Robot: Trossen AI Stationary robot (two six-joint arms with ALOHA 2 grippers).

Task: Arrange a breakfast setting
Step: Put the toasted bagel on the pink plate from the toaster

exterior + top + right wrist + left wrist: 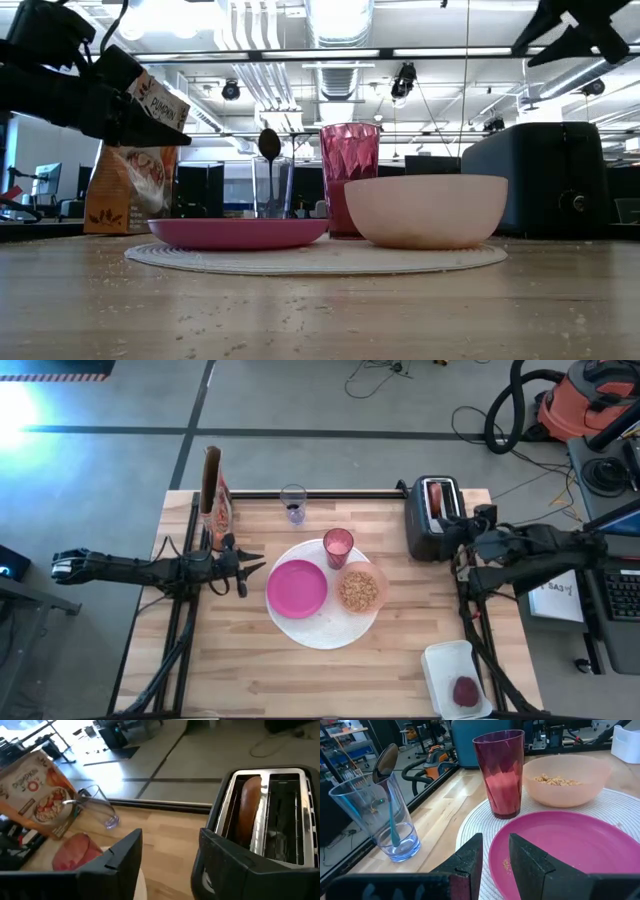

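Note:
A big white round disc (330,628) lies mid-table. On it rest a magenta plate (297,588), a translucent pink bowl (360,590) holding cereal, and a pink tumbler (338,545). A blue-handled spoon (391,815) stands handle-down in a clear glass (293,503) behind them. Round toasted bread (248,810) sticks up from one slot of a black toaster (432,518). A small dark-red fruit (466,691) lies in a white tray. My left gripper (495,840) hovers nearly closed and empty at the plate's left rim. My right gripper (170,837) is open and empty, raised beside the toaster.
A cereal box (213,495) stands at the far left of the table. The white tray (452,675) sits at the near right corner. Bare wood lies along the near edge in front of the disc.

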